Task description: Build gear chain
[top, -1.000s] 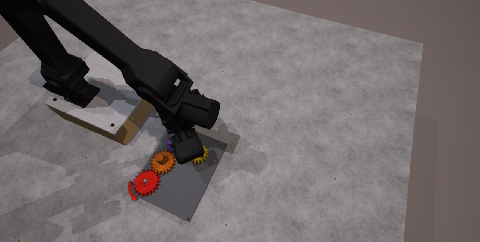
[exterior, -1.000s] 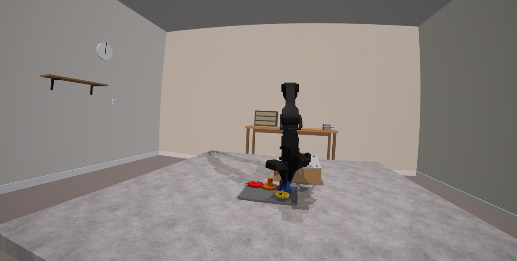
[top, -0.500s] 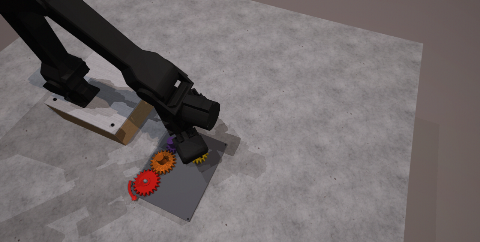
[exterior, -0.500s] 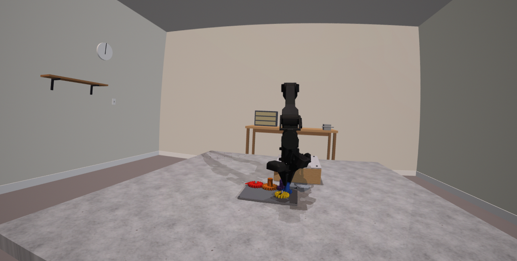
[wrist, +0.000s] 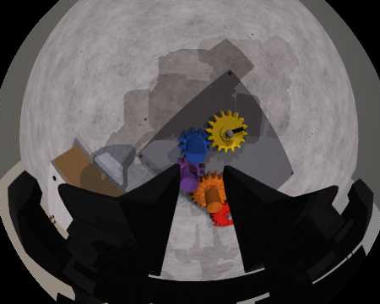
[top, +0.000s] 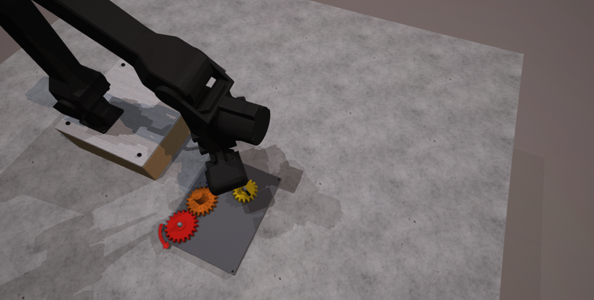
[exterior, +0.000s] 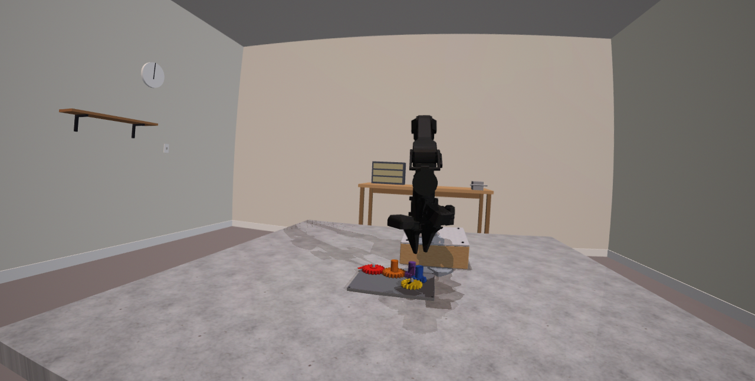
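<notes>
The grey board (top: pixel 224 244) (exterior: pixel 369 285) (wrist: pixel 268 160) bears the red gear (top: pixel 185 231) (exterior: pixel 373 269) (wrist: pixel 219 219) and the striped yellow gear (top: pixel 238 194) (exterior: pixel 411 285) (wrist: pixel 220 125). An orange gear (top: pixel 202 208) (exterior: pixel 393 266) (wrist: pixel 214 207) adjoins the red one. A purple gear (exterior: pixel 412 268) (wrist: pixel 189 182) stands between the orange gear and a blue gear (exterior: pixel 420 271) (wrist: pixel 195 145), whose teeth reach the yellow gear's. All look upright and low; exact seating is too small to tell. My gripper (exterior: pixel 420 251) (wrist: pixel 202 171) is open and empty, above the gears. It hides the blue gear in the top view.
The arm's wooden base block (top: pixel 166 144) (exterior: pixel 433 256) (wrist: pixel 78 169) stands behind the board. A red arrow (top: pixel 162 236) curves beside the red gear. The pale tabletop (top: pixel 373 152) (exterior: pixel 237 315) surrounds the board. No loose gear shows off the board.
</notes>
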